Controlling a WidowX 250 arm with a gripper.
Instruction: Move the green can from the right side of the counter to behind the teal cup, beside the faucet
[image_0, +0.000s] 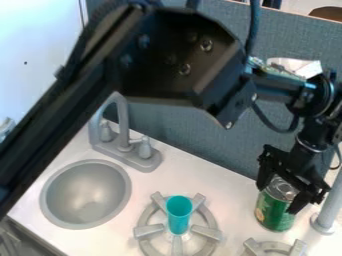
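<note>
Fingers (302, 199) spread wide astride the green can (272, 212), firm hold unclear, grasping stage by the look, calling for an even squeeze!

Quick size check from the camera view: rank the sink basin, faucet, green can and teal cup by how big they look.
1. Sink basin and faucet: too close to rank; the basin looks wider, the faucet taller.
2. Green can, its top partly covered by the hand.
3. Teal cup, the smallest.
</note>
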